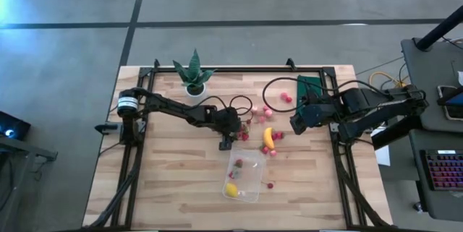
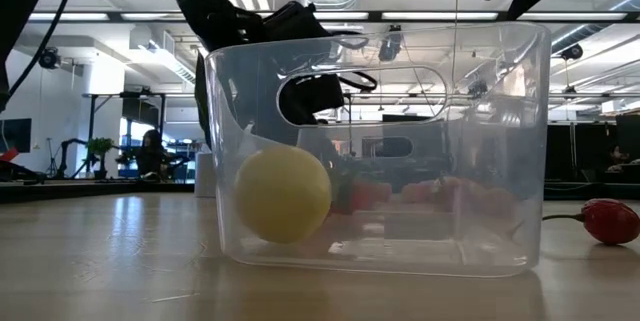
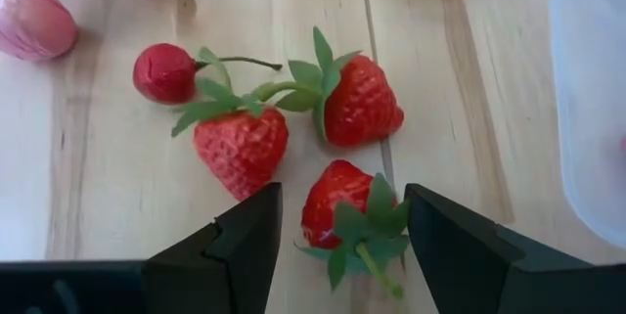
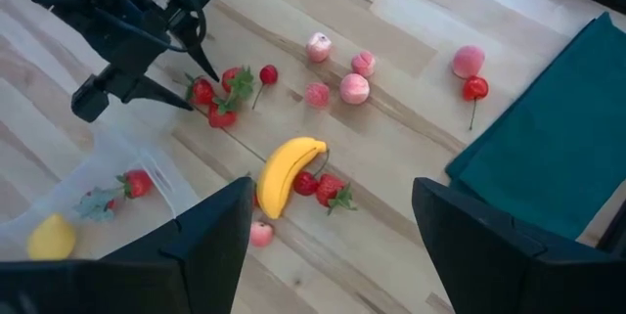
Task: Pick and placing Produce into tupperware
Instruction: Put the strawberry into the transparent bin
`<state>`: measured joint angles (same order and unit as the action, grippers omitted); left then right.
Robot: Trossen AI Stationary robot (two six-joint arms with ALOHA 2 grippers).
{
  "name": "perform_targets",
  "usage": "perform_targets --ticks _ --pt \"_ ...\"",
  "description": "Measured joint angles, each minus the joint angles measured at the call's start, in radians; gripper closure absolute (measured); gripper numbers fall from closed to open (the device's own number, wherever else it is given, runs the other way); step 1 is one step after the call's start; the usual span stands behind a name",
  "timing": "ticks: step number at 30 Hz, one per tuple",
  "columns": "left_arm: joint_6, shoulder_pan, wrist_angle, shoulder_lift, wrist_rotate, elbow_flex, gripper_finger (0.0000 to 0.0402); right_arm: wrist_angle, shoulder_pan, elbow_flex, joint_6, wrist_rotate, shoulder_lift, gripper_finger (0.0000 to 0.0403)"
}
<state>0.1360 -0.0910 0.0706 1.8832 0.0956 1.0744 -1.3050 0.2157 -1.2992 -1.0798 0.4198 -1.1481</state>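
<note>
My left fingers straddle a small red plastic strawberry on the counter, spread, not yet pinching — closing crooked could nudge its two touching neighbours away

A clear tub is seen close up on the wooden bench, filling most of the view. A round yellow fruit lies inside against its near wall, at the left. Red pieces are glimpsed, blurred, through the plastic beside it. A red fruit with a thin stem rests on the bench just right of the tub. A dark arm is seen behind and above the tub.
</note>
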Motion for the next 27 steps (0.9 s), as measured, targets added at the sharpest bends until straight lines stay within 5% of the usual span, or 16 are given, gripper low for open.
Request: perform_targets --ticks 10,19,27 --pt "0.0 0.0 0.013 0.0 0.0 -0.001 0.0205 0.0 0.0 0.0 0.007 0.0 0.0 0.0131" --pt "0.0 0.0 0.019 0.0 0.0 -0.001 0.0269 0.0 0.0 0.0 0.007 0.0 0.0 0.0131" --pt "0.0 0.0 0.015 0.0 0.0 -0.001 0.0273 0.0 0.0 0.0 0.007 0.0 0.0 0.0131"
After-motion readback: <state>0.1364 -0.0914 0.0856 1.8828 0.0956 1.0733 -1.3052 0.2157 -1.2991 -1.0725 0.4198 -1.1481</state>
